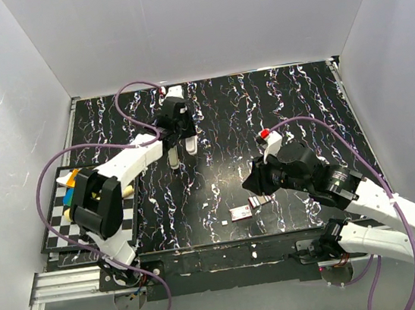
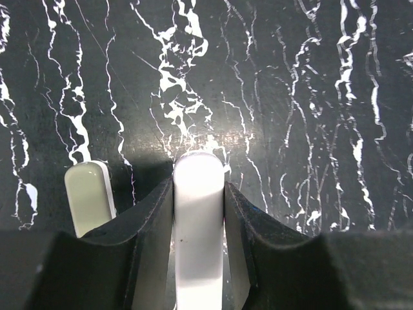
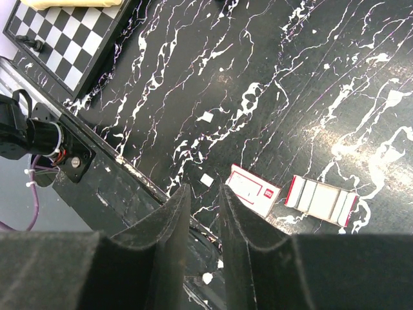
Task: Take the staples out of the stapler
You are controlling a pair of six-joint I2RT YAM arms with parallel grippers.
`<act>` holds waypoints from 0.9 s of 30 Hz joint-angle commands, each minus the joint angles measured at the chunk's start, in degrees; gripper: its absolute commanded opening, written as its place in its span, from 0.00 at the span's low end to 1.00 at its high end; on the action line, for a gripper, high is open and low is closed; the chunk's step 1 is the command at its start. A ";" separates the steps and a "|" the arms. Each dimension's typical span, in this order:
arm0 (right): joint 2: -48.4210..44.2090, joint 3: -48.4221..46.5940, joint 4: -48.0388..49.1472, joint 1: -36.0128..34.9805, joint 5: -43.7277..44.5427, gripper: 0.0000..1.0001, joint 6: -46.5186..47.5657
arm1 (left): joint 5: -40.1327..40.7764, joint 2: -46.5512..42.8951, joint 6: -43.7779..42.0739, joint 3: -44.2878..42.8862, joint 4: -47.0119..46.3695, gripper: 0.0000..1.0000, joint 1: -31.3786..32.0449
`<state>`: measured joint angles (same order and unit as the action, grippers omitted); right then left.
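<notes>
The stapler is white and shows as two rounded bars. In the left wrist view my left gripper (image 2: pixel 199 184) is shut on the brighter bar (image 2: pixel 199 213); the paler bar (image 2: pixel 89 194) stands free to its left. In the top view the left gripper (image 1: pixel 181 137) is at the far middle of the table over both bars (image 1: pixel 172 157). No staples show in the stapler. My right gripper (image 3: pixel 205 190) is slightly open and empty, above the near table edge (image 1: pixel 253 185). Right of it lies a red-edged tray (image 3: pixel 321 199) with pale grey strips that may be staples.
A small flat pink-and-white box (image 3: pixel 253 190) lies beside the tray, seen in the top view too (image 1: pixel 240 212). Small white scraps (image 3: pixel 207 179) lie nearby. A checkered board (image 1: pixel 56 228) with coloured pieces sits at the left. A black rail (image 1: pixel 228 255) runs along the near edge.
</notes>
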<state>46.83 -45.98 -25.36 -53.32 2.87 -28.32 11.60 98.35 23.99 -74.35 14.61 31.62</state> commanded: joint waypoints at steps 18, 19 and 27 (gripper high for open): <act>0.02 3.26 4.97 0.15 -2.26 0.36 1.33 | 9.49 13.54 1.24 -5.63 -0.29 0.00 -0.50; 0.02 3.26 5.15 0.15 -2.35 0.36 1.33 | 9.76 13.80 1.15 -5.63 -0.11 0.00 -0.50; 0.98 3.26 5.33 0.15 -2.52 0.36 1.16 | 9.85 13.98 0.97 -5.11 0.07 0.40 -0.50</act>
<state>47.53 -42.52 -22.76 -53.32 0.89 -27.88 19.64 113.06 25.34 -77.84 15.03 31.33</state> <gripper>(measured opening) 0.360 0.338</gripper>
